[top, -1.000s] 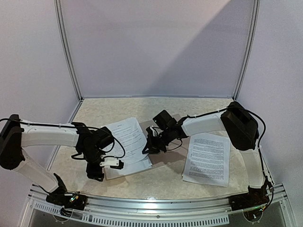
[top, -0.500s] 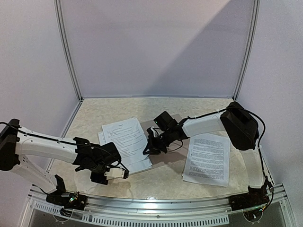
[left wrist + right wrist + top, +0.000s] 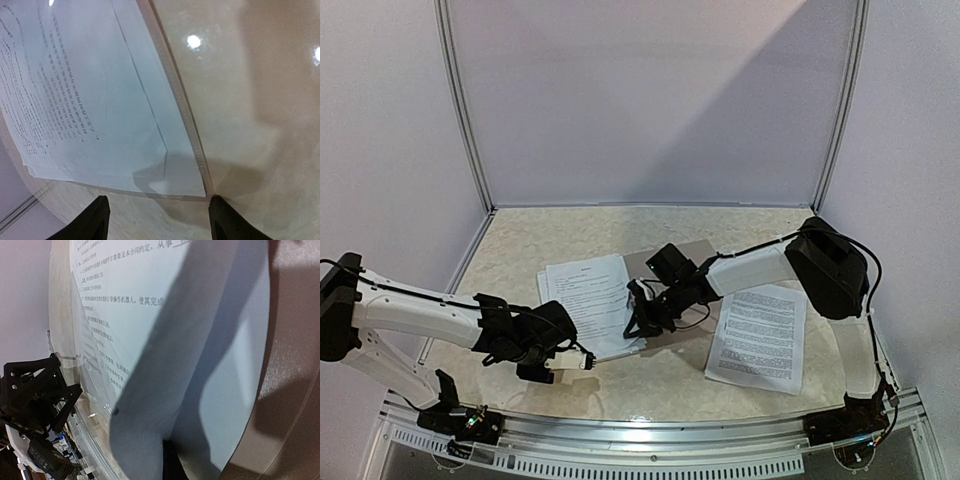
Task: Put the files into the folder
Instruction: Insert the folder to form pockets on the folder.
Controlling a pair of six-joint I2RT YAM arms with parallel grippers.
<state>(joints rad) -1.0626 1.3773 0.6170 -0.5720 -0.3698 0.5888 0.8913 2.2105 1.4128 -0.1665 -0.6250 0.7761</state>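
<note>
Here, two robot arms work over a pale table (image 3: 520, 235). The files (image 3: 582, 298), white sheets printed with small black text, lie left of the table's centre. Their right edge overlaps the tan folder (image 3: 698, 250), which lies flat and partly hidden under the right arm.

The right gripper (image 3: 638, 322) sits at the right edge of the files with its jaws closed, pinching a sheet. In the right wrist view that sheet (image 3: 165, 405) curls up off the pile toward a dark finger (image 3: 170, 467), with the brown folder (image 3: 295, 340) beside it.

The left gripper (image 3: 582, 362) is low at the near corner of the files. Its jaws are apart and hold nothing. In the left wrist view the paper's corner (image 3: 197, 187) lies just ahead of the gap between the fingertips (image 3: 97, 220).

An other stack (image 3: 758, 335) of printed sheets lies on the table's right side, its left edge meeting the folder.
</note>
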